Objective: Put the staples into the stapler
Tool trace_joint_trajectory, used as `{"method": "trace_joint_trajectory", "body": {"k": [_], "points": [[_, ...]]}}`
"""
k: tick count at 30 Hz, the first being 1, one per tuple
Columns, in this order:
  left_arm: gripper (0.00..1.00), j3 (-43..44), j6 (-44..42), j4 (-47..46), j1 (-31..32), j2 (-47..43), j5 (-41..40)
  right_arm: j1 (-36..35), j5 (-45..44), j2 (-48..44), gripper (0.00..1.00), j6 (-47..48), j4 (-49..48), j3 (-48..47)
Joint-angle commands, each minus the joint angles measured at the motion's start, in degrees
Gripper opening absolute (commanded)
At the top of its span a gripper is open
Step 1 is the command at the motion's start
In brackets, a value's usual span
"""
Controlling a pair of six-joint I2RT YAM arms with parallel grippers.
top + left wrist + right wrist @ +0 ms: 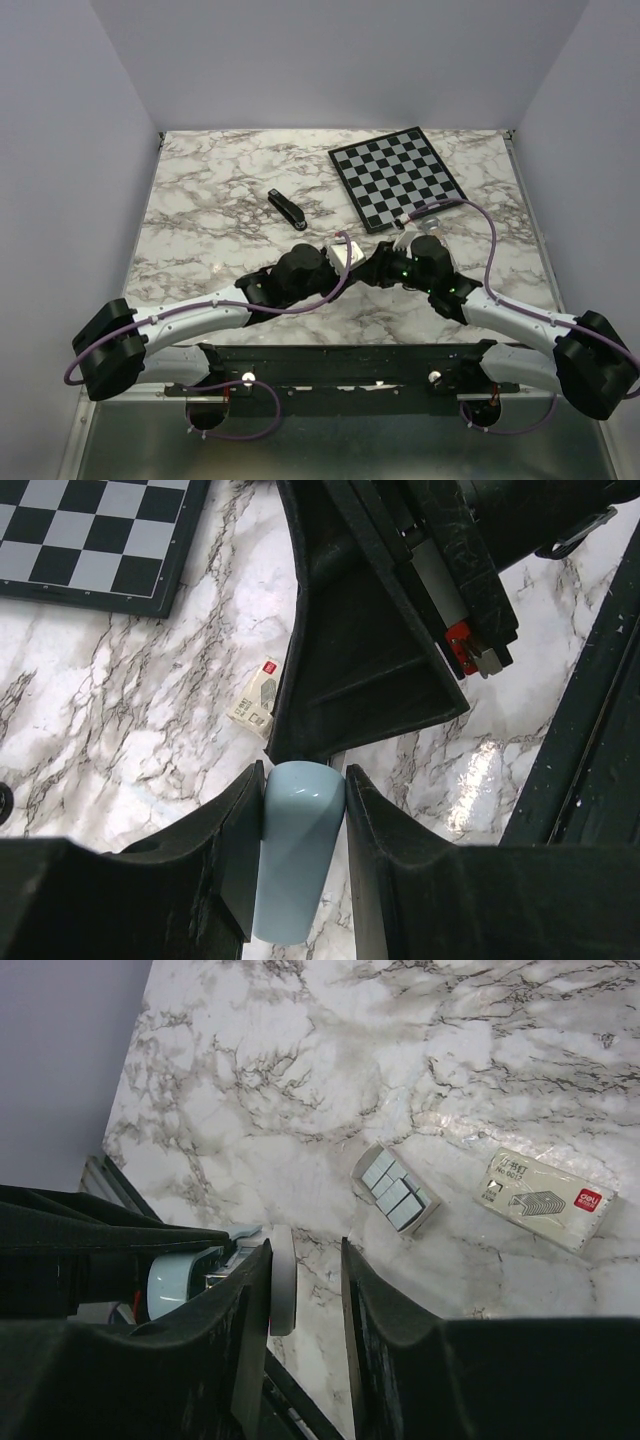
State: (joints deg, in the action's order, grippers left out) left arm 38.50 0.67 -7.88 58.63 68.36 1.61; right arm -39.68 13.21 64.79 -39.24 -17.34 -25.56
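- Top view: the black stapler (287,209) lies on the marble table (200,190) toward its far edge. It is left of the checkerboard (397,177) in the far right corner and apart from both arms. The left arm (200,318) and right arm (500,315) meet tip to tip over the table's middle, and what lies beneath them is hidden.
- Left wrist view: the left gripper (303,780) has both jaws pressed against a pale blue rounded object (293,870). What that object is cannot be made out. The other arm's black gripper body covers part of a cream staple box (257,698), whose contents are not visible.
- Right wrist view: the right gripper (305,1260) has its jaws partly apart. A grey-white end of the blue object sits between them against one finger, with a gap to the other, so nothing is gripped. An open cardboard tray (362,1163) on the table holds the staples (398,1192), grey strips packed side by side. The cream box lies just beside the tray. Whether it is full cannot be told.
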Motion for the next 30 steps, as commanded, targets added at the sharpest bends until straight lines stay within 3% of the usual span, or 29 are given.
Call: {"method": "trace_joint_trajectory", "body": {"k": [1,7,14,21,30], "points": [[0.0,3.16,-0.14,-5.92,0.61,0.98,-1.17,0.13,1.29,0.51,0.41,-1.01,2.93,-1.51],[0.0,2.99,0.3,-7.85,0.69,1.34,-3.62,0.13,3.48,1.56,0.39,-1.71,2.93,-1.95],[0.0,0.53,0.56,-10.22,0.69,-0.68,-7.49,0.13,6.03,0.6,0.29,-3.29,2.49,-2.21],[0.0,-2.46,1.79,-13.39,0.69,-2.96,-7.49,1.8,8.5,-2.12,0.01,-5.67,1.26,-1.25],[0.0,-8.61,3.11,-14.53,0.43,-11.22,-14.78,10.67,14.02,-10.99,0.01,-9.53,-1.8,2.35]]}}
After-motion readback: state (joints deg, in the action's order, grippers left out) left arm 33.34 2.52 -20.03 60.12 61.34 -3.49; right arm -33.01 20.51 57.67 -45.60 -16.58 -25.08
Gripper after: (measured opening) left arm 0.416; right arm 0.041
